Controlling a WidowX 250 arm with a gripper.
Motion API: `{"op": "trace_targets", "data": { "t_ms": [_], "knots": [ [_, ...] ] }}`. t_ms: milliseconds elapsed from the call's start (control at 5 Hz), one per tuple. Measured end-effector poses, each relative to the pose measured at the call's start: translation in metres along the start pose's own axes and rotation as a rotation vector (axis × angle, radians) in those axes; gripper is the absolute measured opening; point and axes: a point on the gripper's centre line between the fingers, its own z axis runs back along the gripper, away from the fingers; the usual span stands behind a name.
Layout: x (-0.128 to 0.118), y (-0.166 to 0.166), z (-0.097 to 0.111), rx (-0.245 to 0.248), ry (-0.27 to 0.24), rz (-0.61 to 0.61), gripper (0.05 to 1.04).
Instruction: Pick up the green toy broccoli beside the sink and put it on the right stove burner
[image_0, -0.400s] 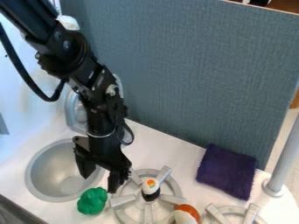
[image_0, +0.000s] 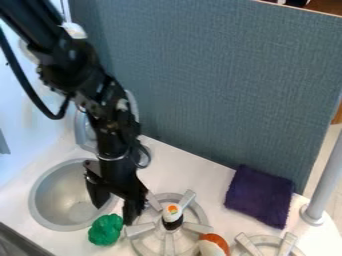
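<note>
The green lumpy toy (image_0: 105, 230) is seen on the white counter (image_0: 190, 167), between the sink bowl (image_0: 50, 200) and the burner (image_0: 169, 242). Just beside it, farther from the camera, the spread fingers of the black gripper (image_0: 115, 214) are held.

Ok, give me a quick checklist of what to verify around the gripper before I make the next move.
1. Gripper open: ok, its fingers stand apart.
2. Nothing held: ok, the green object sits just beyond the fingertips, ungripped.
3. Fingertip height above the counter, and any contact with the green object: cannot tell from this angle.
4. Side clearance: not ok, I'd say; one finger looks very near the burner, the other is over the sink.
5. Sushi-like toy upright on the burner: ok.
6. Purple cloth away from the arm: ok.
</note>
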Motion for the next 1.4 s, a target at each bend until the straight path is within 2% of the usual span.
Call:
{"op": "trace_targets", "data": {
  "t_ms": [200,400,600,1000,1200,1400],
  "knots": [
    [0.001,0.014,-0.002,0.001,-0.019,0.038,1.003],
    [0.0,0.023,-0.018,0.061,-0.012,0.07,1.003],
    [-0.005,0.024,-0.033,0.068,0.032,0.077,1.003],
    [-0.009,0.028,-0.051,0.101,0.068,0.103,1.003],
    [-0.005,0.03,-0.059,0.11,0.076,0.12,0.923],
    [-0.001,0.031,-0.061,0.109,0.076,0.135,0.722]
  ]
}}
